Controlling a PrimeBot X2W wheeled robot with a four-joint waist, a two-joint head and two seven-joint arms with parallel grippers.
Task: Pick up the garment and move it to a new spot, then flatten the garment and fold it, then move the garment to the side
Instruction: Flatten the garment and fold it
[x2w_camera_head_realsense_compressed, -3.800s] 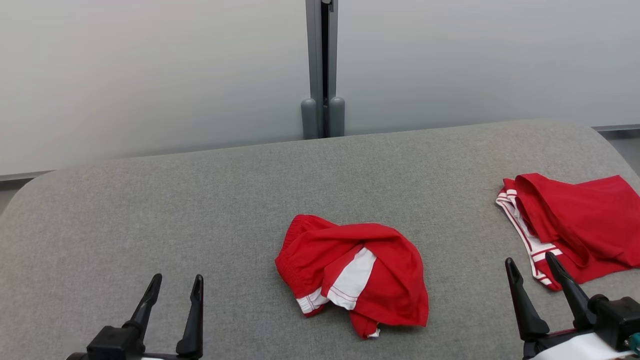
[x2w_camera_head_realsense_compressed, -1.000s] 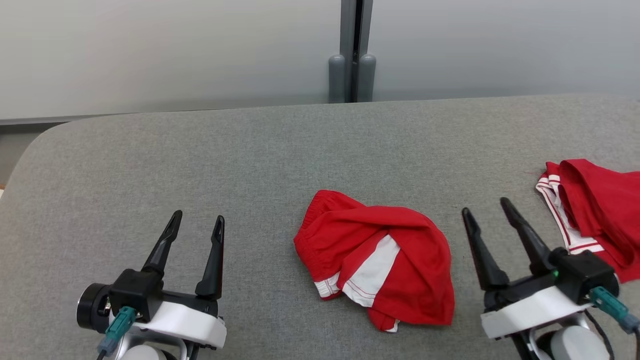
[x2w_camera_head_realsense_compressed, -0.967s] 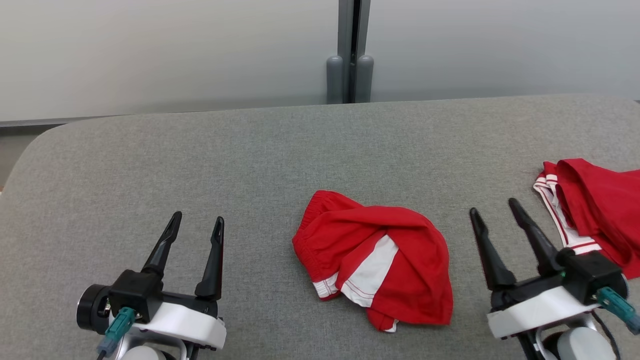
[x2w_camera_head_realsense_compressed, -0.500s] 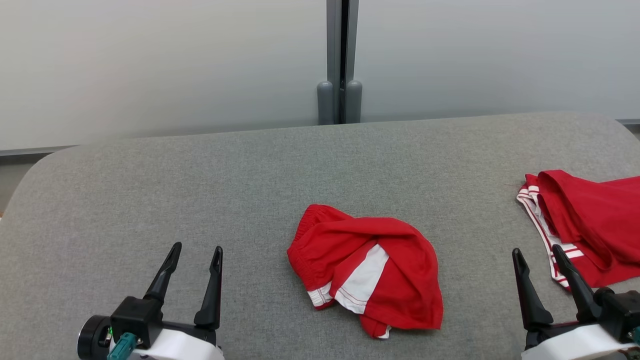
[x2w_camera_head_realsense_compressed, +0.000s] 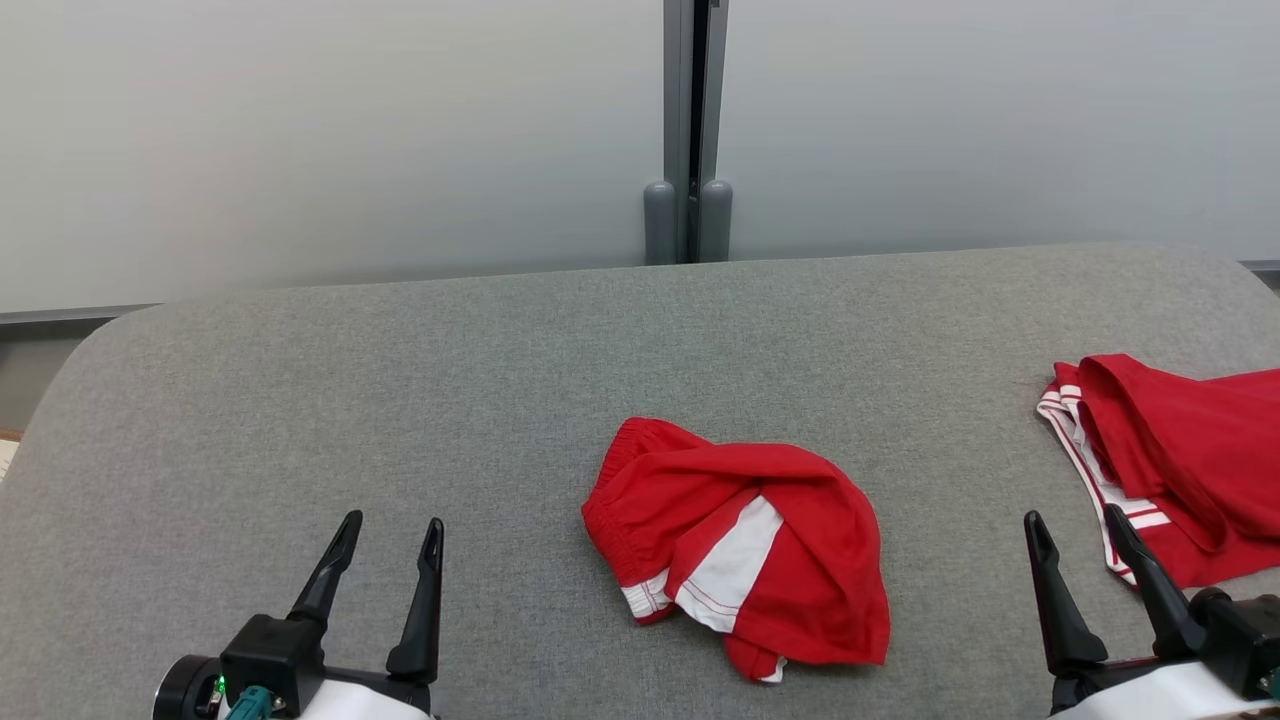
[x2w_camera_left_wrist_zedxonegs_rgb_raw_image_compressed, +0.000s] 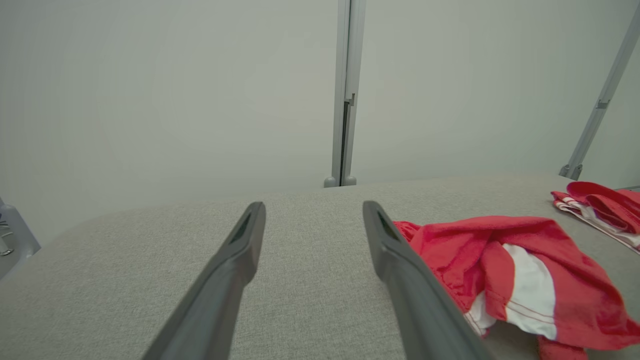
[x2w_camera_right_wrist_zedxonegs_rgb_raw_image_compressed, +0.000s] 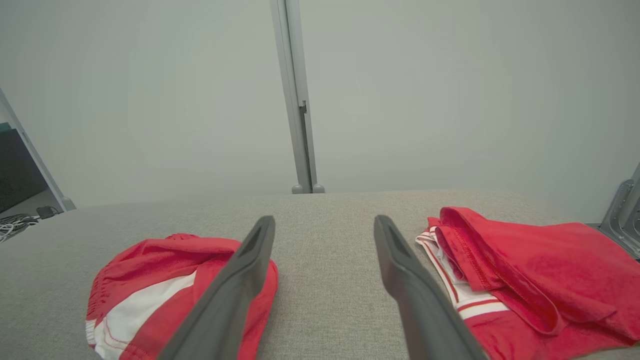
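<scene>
A crumpled red garment (x2w_camera_head_realsense_compressed: 740, 550) with a white panel lies bunched at the middle of the grey padded table (x2w_camera_head_realsense_compressed: 400, 380). In the left wrist view the garment (x2w_camera_left_wrist_zedxonegs_rgb_raw_image_compressed: 500, 265) is to the right of the fingers. In the right wrist view the garment (x2w_camera_right_wrist_zedxonegs_rgb_raw_image_compressed: 150, 280) is at the lower left. My left gripper (x2w_camera_head_realsense_compressed: 392, 522) is open and empty at the lower left, well clear of the cloth. My right gripper (x2w_camera_head_realsense_compressed: 1073, 517) is open and empty at the lower right, between the two cloths. The left gripper (x2w_camera_left_wrist_zedxonegs_rgb_raw_image_compressed: 314, 207) and right gripper (x2w_camera_right_wrist_zedxonegs_rgb_raw_image_compressed: 325, 220) point toward the back wall.
A second red garment (x2w_camera_head_realsense_compressed: 1180, 460) with white striped trim lies flat near the table's right edge, close beside my right gripper; it also shows in both wrist views (x2w_camera_left_wrist_zedxonegs_rgb_raw_image_compressed: 600, 205) (x2w_camera_right_wrist_zedxonegs_rgb_raw_image_compressed: 525, 260). A grey post (x2w_camera_head_realsense_compressed: 690, 130) stands behind the table against a pale wall.
Both grippers are now close to where they were at first. The camera has tilted a little. The garments have not moved.
</scene>
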